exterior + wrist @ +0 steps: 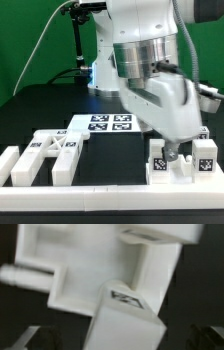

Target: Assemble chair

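Straddling a tagged chair piece, hand seemingly open.

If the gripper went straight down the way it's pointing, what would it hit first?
Most likely the tagged white chair part directly beneath the gripper, at the exterior view's right; depth is unclear.

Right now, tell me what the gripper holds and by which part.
Cannot tell: the gripper is down among the tagged chair pieces, its fingertips hidden.
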Tool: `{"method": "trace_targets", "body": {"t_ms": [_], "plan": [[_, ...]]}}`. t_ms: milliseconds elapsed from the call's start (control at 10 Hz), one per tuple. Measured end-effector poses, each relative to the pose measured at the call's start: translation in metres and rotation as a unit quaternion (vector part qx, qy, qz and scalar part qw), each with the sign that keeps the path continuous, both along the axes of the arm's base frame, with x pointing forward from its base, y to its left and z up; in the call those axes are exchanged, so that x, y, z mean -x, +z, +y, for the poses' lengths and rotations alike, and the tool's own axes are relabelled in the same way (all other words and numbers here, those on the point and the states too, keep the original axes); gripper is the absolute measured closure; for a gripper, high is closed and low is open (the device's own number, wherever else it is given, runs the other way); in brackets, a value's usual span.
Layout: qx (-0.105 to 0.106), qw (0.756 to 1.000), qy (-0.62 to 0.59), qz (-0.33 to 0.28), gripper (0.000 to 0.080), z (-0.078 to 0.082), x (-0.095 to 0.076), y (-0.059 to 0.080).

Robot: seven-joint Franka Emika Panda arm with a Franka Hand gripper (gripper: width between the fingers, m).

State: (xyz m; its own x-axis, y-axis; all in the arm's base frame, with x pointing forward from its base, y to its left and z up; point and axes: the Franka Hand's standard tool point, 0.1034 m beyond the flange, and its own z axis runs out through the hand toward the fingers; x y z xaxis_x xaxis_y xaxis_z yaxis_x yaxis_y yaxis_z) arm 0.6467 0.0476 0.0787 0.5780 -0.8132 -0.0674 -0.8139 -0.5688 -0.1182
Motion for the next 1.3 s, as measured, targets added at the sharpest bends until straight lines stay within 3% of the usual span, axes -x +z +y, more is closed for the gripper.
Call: {"method": "trace_targets", "body": {"t_ms": [200, 500, 600, 700, 800, 1100, 1300], "plan": [[0.007, 0.992, 0.125, -0.013, 0.0152, -0.0027, 0.0013, -0.0012], [0.022, 0.981, 0.189, -0.041, 0.015, -0.0023, 0.0037, -0.0072], [0.022, 0.983, 0.178, -0.04, 0.0288, -0.0025, 0.0033, -0.0071], [0.021, 0.984, 0.17, -0.039, 0.0288, -0.0024, 0.0033, -0.0074], [0.018, 0.99, 0.134, -0.035, 0.0489, -0.0022, 0.0033, -0.0075], [0.008, 1.0, 0.004, -0.02, 0.0512, -0.0028, 0.0032, -0.0081], [-0.003, 0.984, -0.177, -0.003, 0.0512, -0.0035, -0.0005, -0.0067]]}}
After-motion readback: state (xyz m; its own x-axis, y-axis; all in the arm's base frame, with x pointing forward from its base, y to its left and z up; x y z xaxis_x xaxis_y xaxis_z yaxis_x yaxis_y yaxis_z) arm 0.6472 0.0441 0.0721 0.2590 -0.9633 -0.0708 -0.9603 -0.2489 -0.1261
